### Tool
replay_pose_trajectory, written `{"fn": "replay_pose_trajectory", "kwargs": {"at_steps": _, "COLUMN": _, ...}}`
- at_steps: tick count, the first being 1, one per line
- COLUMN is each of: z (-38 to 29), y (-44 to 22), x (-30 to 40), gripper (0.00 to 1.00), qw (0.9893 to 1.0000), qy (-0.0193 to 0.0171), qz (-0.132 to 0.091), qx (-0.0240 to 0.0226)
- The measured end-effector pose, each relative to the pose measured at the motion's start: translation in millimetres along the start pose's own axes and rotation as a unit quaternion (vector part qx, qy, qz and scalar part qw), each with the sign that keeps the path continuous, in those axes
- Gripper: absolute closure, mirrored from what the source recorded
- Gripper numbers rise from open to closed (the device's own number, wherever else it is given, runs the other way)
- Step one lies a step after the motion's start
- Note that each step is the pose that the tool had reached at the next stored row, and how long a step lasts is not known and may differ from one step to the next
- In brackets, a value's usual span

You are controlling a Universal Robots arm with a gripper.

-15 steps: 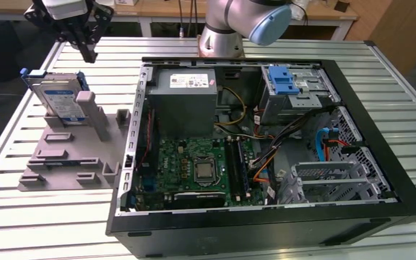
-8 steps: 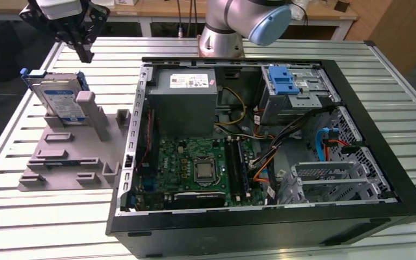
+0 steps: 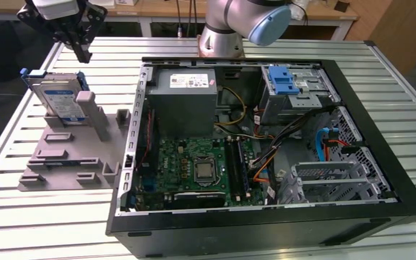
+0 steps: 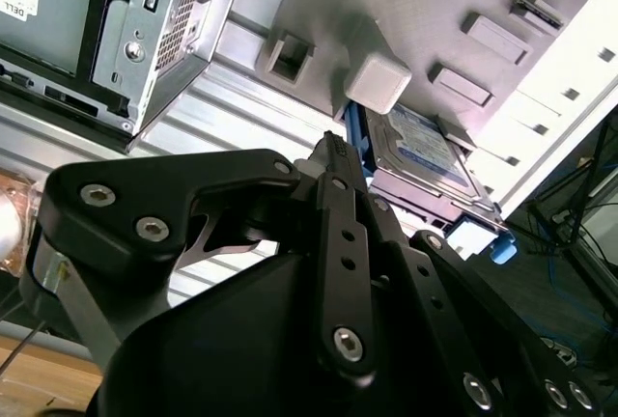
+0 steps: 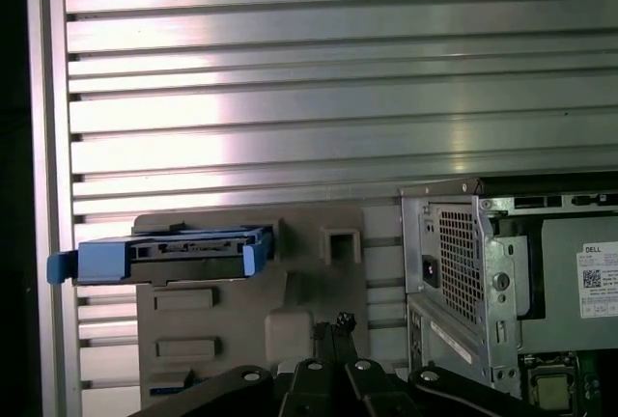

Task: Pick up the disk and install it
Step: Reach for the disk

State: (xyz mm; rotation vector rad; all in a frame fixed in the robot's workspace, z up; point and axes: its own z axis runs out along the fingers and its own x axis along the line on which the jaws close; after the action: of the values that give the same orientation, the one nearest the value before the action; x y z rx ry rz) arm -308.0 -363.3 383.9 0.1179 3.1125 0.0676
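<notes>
While the pincer hangs clenched on nothing, pointing down at the exterior view's left, the disk stands on edge in a grey holder below it. An open computer case lies to that view's right.

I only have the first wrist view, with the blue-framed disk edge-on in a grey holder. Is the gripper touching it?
Observer: No. In the exterior view the gripper hangs apart from the disk, holding nothing.
Operator: Is the disk lying flat?
Observer: No, it stands upright on edge in the grey holder, white-and-blue label showing.
Operator: Where is the cage?
Observer: The silver cage with its blue latch sits in the open case, far corner, exterior view's right.
</notes>
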Motion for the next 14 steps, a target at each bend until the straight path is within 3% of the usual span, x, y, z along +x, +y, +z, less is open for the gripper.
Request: {"fn": "replay_pose_trajectory", "kwargs": {"at_steps": 14, "z": 0.0, "y": -0.2, "x": 3.0, "gripper": 0.89, "qw": 1.0000, "qy": 0.0000, "qz": 0.000, "qx": 0.0000}}
